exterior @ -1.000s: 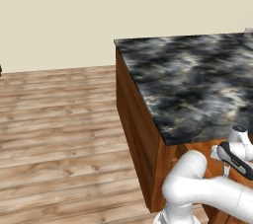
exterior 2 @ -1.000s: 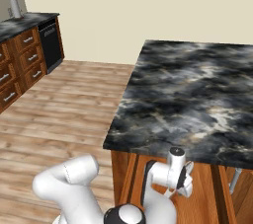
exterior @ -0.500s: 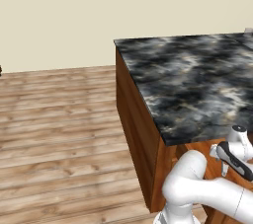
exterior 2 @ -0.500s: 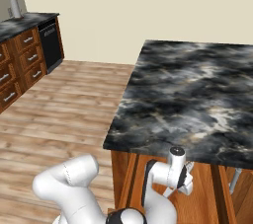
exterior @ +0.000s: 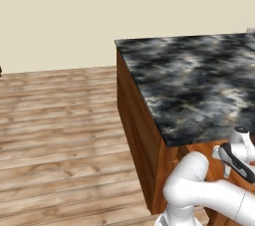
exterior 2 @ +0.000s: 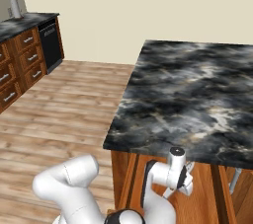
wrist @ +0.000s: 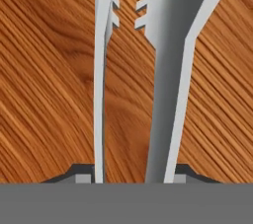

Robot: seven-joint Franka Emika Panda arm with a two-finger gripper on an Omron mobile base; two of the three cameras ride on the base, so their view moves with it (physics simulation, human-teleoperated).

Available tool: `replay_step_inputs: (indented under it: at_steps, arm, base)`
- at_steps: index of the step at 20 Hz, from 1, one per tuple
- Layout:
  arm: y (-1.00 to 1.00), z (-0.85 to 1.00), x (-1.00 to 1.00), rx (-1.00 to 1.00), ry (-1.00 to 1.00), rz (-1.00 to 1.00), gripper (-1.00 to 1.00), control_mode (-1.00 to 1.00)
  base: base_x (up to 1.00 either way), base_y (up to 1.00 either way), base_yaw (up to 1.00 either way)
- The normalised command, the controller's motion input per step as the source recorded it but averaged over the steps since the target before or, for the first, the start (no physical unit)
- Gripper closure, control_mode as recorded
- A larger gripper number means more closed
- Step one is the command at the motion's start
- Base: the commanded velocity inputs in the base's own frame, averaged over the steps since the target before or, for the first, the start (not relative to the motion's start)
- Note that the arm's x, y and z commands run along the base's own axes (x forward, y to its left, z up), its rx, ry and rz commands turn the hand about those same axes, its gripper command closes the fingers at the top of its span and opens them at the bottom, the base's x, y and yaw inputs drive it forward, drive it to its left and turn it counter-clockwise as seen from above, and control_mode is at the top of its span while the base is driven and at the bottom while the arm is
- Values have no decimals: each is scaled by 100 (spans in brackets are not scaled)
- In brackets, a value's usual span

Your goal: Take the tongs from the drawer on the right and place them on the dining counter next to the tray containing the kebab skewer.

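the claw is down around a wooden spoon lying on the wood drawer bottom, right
Not a wooden spoon. The hand view shows grey metal tongs with toothed tips, their two arms running between the claw fingertips. The rest holds: they lie over wood grain.

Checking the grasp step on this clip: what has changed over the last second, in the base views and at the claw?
Very little in the base views: the arm holds the same pose, reaching low under the dining counter edge, and the base has not driven. In the hand view the claw sits with its fingertips just outside the two arms of the tongs, over the wooden drawer floor; whether it grips them yet is unclear. Counter, floor and cabinets are unchanged.
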Motion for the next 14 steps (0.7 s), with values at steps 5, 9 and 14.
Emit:
replay_step_inputs:
  at_steps: [5, 9, 14]
  arm:
    - [0, 12, -37, 0, 0, 0, 100, -100]
    - [0, 54, -37, 0, 0, 0, 100, -100]
    - [0, 72, -44, 0, 0, 1, 100, -100]
  base:
    - [0, 0, 0]
    - [0, 0, 0]
    - [0, 0, 0]
